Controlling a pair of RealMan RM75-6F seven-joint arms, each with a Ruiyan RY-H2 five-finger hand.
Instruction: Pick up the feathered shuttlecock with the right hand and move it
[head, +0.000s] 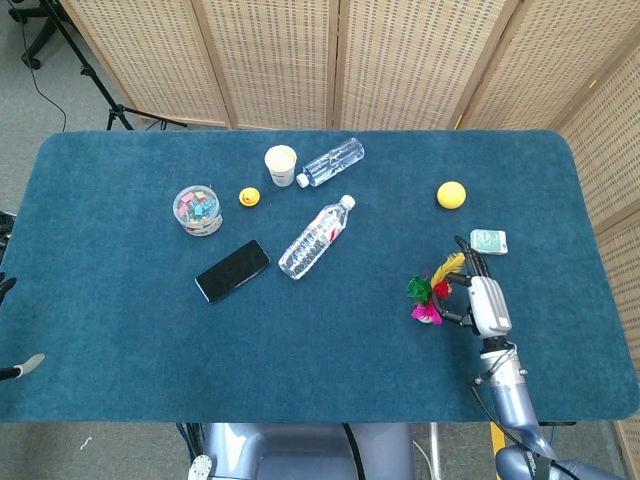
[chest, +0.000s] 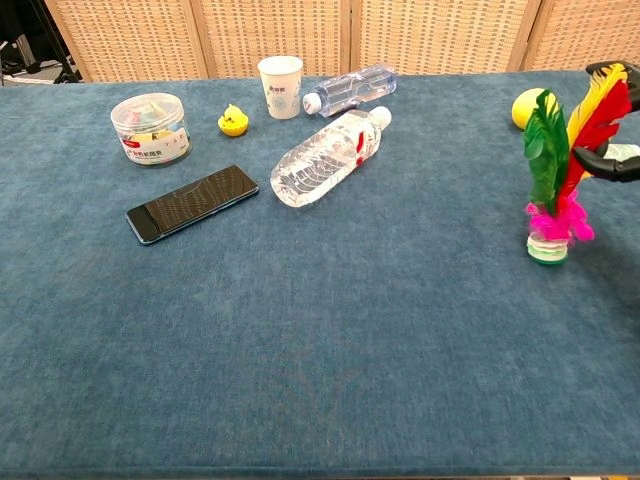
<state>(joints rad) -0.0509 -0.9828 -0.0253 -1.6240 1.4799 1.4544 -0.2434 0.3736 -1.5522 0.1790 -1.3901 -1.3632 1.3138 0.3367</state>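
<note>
Right hand (head: 487, 303) held the shuttlecock (head: 428, 296) by its feathers, upright, right of the bench's (head: 120, 330) middle, toward the front. Base appeared at or just above the surface. Left hand only partly in view.
</note>
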